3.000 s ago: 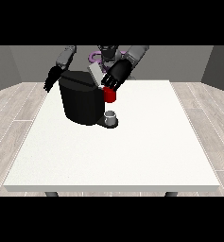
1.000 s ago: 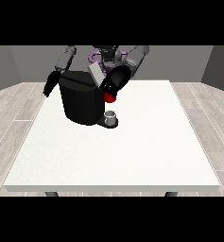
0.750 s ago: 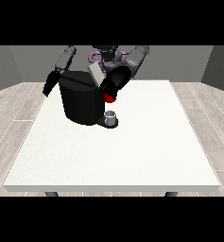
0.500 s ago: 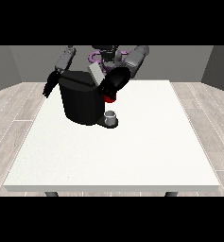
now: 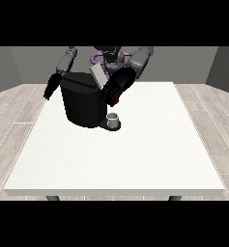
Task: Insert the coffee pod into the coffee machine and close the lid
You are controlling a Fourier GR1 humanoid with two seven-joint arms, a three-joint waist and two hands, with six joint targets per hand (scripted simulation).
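Coffee pod is being let go over the red pod holder by the hand at the view's right, just beside the coffee machine top near the table far edge, lid raised

A bare test room set up around one table

A large white table fills the middle, standing on pale wood-plank flooring with plain grey walls behind. A humanoid robot stands at the far edge beside a black coffee machine; no household furnishing shows.
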